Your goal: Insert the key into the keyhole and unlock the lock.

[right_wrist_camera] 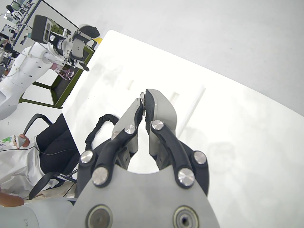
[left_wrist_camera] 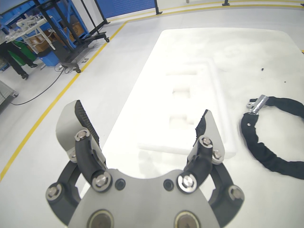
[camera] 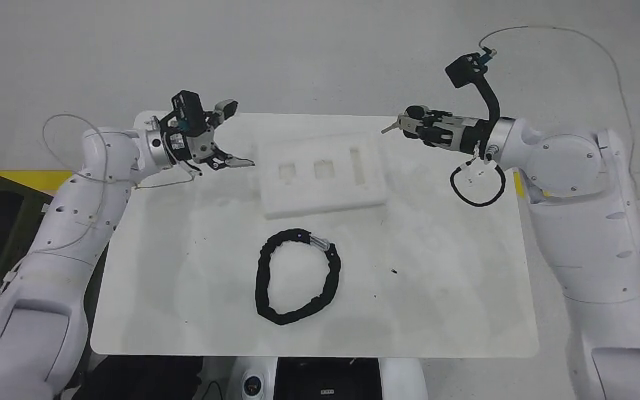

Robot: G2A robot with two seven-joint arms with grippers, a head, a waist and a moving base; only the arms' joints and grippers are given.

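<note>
Key (right_wrist_camera: 142, 94) clamped in right hand (right_wrist_camera: 144, 101), aloft; left hand (left_wrist_camera: 142, 117) released, empty. Next, likely: steady chain lock (camera: 297, 275), align key with keyhole.

The black fabric-sleeved chain lock (camera: 263, 280) lies looped on the white table (camera: 450, 300), with open tabletop left, right and on its near side. Beyond it, near but apart, the white rectangular foam tray with recesses (camera: 300, 196) stands in the way.

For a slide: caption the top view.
Right gripper holds the key, left gripper open, chain lock lying on the table.
</note>
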